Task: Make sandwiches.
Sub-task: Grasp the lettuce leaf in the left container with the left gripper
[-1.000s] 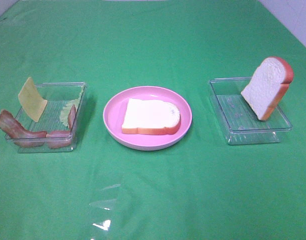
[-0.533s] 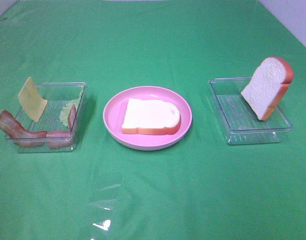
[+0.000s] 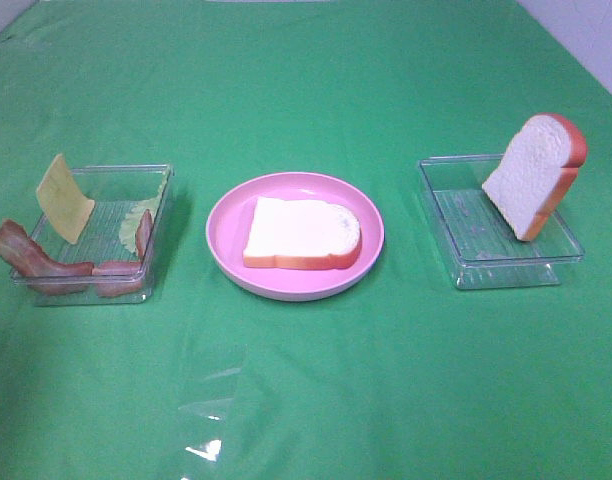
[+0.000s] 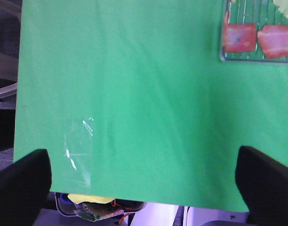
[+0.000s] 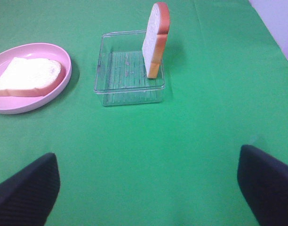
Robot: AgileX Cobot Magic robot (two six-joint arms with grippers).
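One white bread slice (image 3: 302, 232) with orange-red crust lies flat on the round pink plate (image 3: 218, 240). A second slice (image 3: 534, 172) leans upright in the clear right tray (image 3: 506, 265). The clear left tray (image 3: 158, 180) holds yellow cheese (image 3: 64, 198), pale green lettuce (image 3: 136, 216) and bacon strips (image 3: 36, 262). No stacked sandwich shows. My left gripper (image 4: 144, 188) is open and empty over bare cloth near the table's front edge, with bacon (image 4: 240, 37) far from it. My right gripper (image 5: 146, 193) is open and empty, well short of the leaning slice (image 5: 156, 40). Neither gripper shows in the exterior view.
Green cloth (image 3: 306, 400) covers the table, with a light glare patch (image 3: 208, 400) at the front. In the left wrist view the table's edge (image 4: 134, 198) runs between the fingers (image 4: 21, 183), with clutter below it. A white wall (image 3: 586, 30) stands at the back right.
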